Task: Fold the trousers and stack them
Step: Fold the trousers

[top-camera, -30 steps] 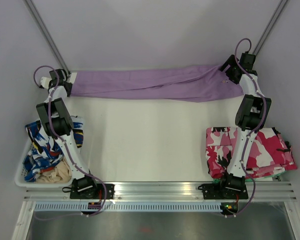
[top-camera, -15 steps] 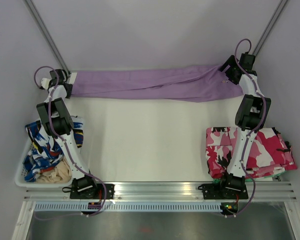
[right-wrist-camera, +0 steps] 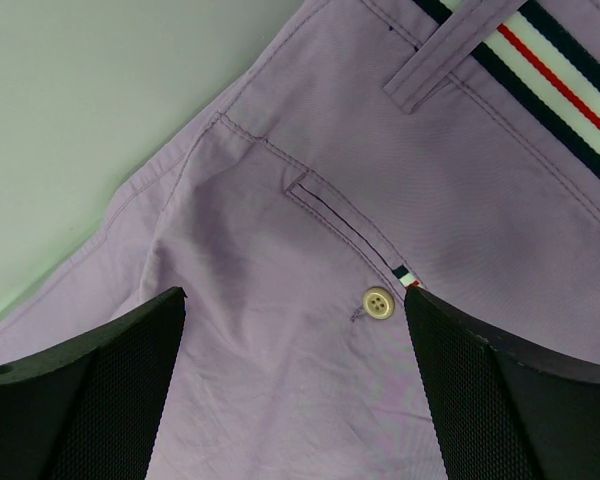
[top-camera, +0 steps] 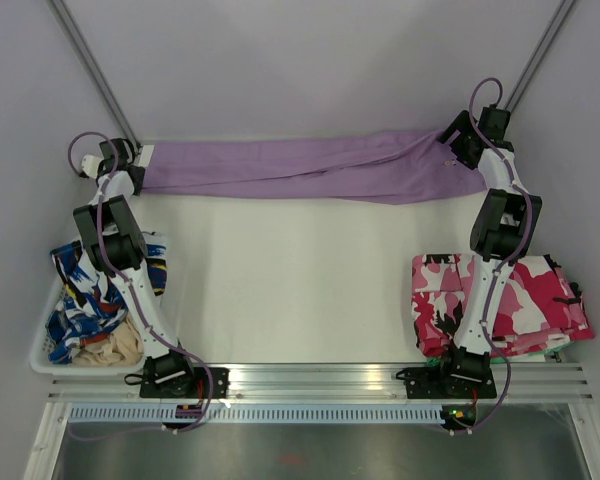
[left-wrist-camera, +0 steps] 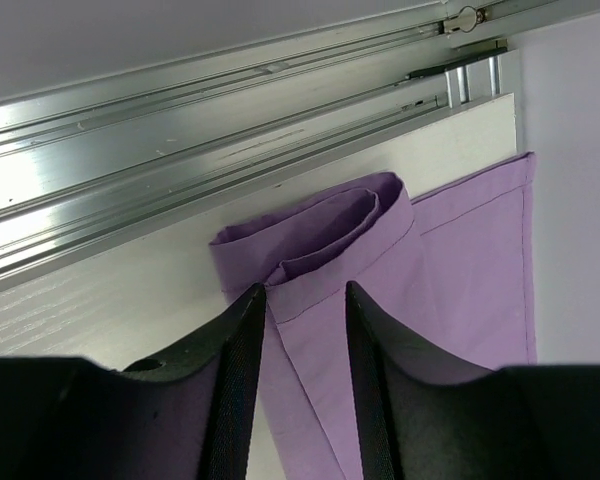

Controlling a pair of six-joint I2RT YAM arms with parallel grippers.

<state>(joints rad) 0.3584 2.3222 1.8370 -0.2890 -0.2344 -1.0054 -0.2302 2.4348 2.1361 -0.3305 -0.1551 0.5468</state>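
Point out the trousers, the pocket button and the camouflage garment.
trousers [top-camera: 310,172], top view, middle of the legs.
pocket button [right-wrist-camera: 379,302], right wrist view, its centre.
camouflage garment [top-camera: 545,295], top view, right half of the fold.

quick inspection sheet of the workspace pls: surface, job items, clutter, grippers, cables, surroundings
surface: white table, no stains seen
job's things: trousers laid out along the far edge, leg hems left, waist right, not yet folded
clutter: folded camouflage garment near right; blue-and-white clothes in a tray near left
grippers: left gripper partly open, straddling a leg hem; right gripper wide open over the waist by the button
cables: purple cables run along both arms, clear of the cloth
surroundings: plain walls, metal rail at the near edge
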